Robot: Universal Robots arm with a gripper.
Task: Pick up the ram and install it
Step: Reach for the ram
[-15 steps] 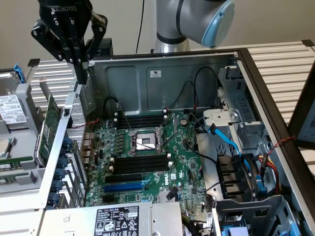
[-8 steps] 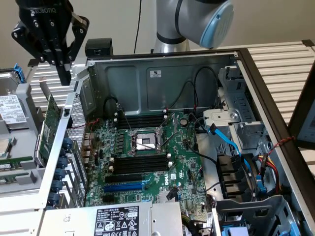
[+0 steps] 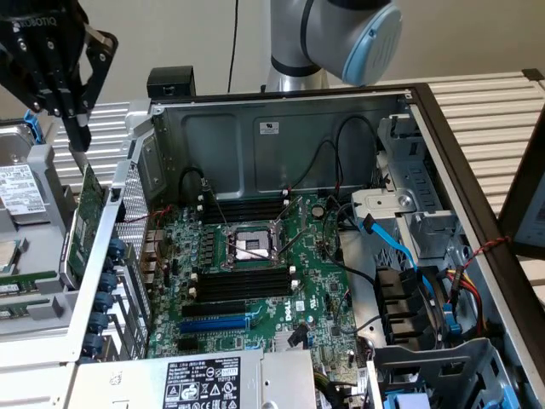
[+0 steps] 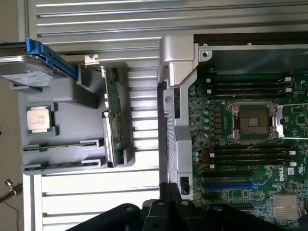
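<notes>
Two ram sticks (image 4: 62, 144), long, narrow and green, lie side by side in slots of a grey parts tray (image 4: 72, 103) outside the computer case. In the exterior view they sit at the far left (image 3: 19, 281). My black gripper (image 3: 61, 119) hangs high above that tray and the case's outer wall. It is closed, with nothing between its fingers. Its black links (image 4: 159, 215) edge the wrist view. Inside the case, the motherboard (image 3: 255, 281) has long black memory slots (image 3: 243, 285) on both sides of the processor socket (image 3: 247, 245).
The tray also holds a wider green expansion card (image 3: 85, 221) standing on edge, a hard drive (image 4: 31, 70) with a blue bracket, and a loose processor (image 4: 38, 118). The case's metal wall (image 3: 106, 256) rises between tray and motherboard. Black, blue and red cables (image 3: 400, 256) crowd the case's right side.
</notes>
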